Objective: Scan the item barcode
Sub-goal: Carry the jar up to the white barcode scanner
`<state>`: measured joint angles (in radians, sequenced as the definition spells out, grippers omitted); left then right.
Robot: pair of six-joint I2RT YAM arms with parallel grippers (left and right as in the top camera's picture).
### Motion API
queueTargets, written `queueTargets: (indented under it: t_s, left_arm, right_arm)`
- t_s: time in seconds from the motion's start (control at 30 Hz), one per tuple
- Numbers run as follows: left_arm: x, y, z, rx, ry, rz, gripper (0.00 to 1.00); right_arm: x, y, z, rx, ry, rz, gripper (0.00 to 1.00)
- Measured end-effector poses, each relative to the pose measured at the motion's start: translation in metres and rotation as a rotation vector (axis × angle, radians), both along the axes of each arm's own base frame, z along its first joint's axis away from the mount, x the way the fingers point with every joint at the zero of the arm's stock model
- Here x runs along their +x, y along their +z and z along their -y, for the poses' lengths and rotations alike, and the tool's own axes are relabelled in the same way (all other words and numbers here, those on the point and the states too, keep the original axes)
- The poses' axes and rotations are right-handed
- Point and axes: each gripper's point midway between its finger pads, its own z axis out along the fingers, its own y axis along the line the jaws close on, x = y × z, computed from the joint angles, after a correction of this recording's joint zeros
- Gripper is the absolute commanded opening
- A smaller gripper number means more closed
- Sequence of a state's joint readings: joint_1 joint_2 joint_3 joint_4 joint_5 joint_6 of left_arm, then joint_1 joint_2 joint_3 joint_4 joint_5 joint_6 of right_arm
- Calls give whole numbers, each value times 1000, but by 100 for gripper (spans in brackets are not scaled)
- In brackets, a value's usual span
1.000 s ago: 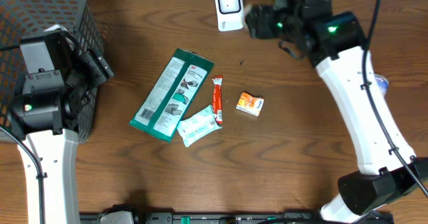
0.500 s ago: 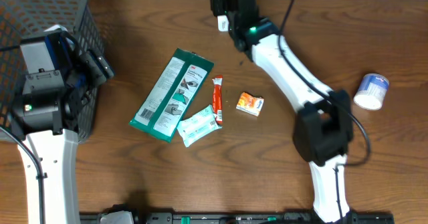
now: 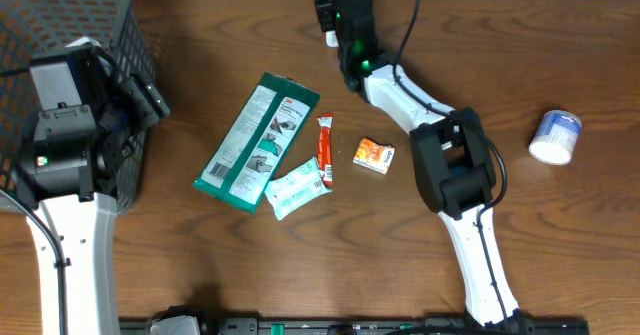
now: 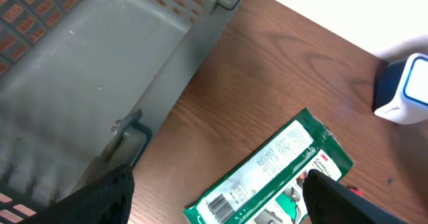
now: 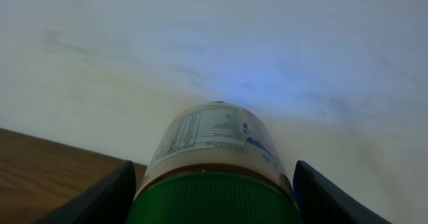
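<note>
Our right gripper [image 5: 212,207] clasped a green-capped bottle [image 5: 210,134] at the table's [image 3: 200,265] far edge, by the white scanner [image 4: 404,90]. Our left gripper [image 4: 221,200] hung released beside the basket [image 4: 100,83].

My counter and the wall behind it.
The counter [image 3: 180,265] is dark brown wood, with the grain running from side to side, evenly lit. A plain white wall [image 5: 80,37] stands at its far edge. On this wall, in my right wrist view, I see a soft bluish glow [image 5: 267,83].
</note>
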<state>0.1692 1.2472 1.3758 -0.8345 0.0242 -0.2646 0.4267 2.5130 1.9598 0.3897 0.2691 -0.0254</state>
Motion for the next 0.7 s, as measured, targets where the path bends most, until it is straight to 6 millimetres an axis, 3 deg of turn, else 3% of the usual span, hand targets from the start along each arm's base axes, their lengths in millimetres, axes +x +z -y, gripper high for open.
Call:
queueTargets:
  t_s: [0.17,0.7]
  left_arm:
    - [0,0,0,0,0,0,83]
    - [0,0,0,0,0,0,83]
  right_arm:
    - [7,-4,20,25,-35,-9,1]
    - [7,2,15,145,-27,-3,1]
